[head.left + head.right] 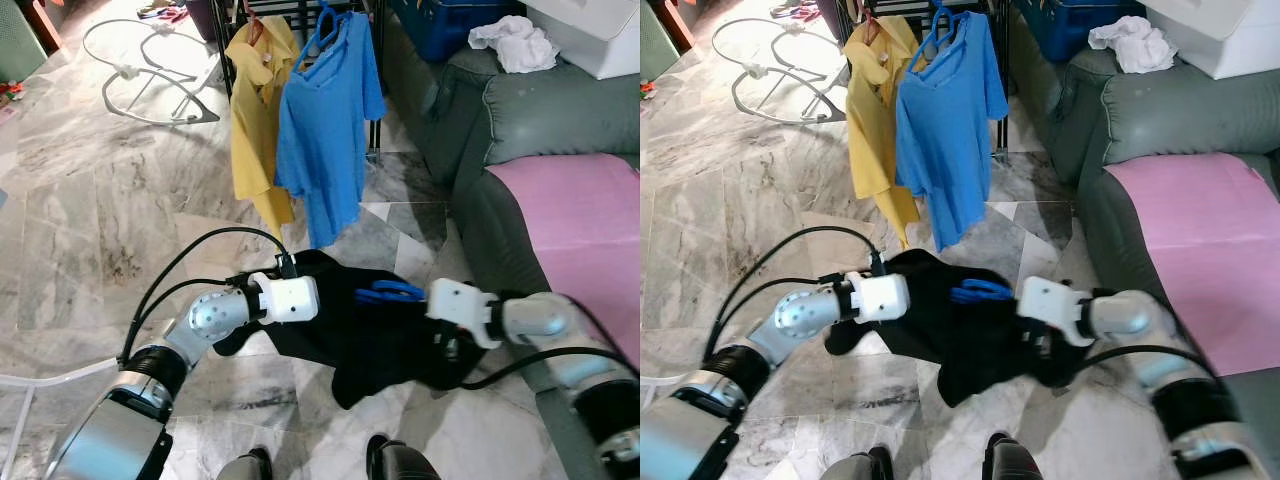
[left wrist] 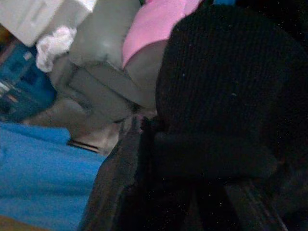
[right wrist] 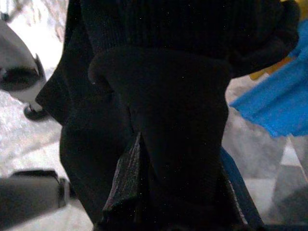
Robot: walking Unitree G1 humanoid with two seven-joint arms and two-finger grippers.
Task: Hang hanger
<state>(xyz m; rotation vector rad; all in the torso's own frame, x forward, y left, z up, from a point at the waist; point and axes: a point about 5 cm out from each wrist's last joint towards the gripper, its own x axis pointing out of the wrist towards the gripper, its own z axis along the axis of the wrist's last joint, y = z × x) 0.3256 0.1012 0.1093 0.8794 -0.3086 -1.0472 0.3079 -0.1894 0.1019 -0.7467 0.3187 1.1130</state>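
Between the two arms, a black garment (image 1: 345, 335) on a blue hanger (image 1: 390, 292) spans 9 to 3 o'clock. Both grippers are closed on the cloth. Toward 12 o'clock stands the rack (image 1: 300, 12) with yellow (image 1: 255, 110) and blue shirts (image 1: 330, 130), nearer the left arm.

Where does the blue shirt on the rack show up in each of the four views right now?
Left eye view: blue shirt, upper middle, hanging beside the yellow shirt.
Right eye view: upper middle again, right of the yellow shirt.
Left wrist view: a blurred blue patch beside the black garment.
Right wrist view: a blue edge behind the black garment.
Shared landmark: the black garment.
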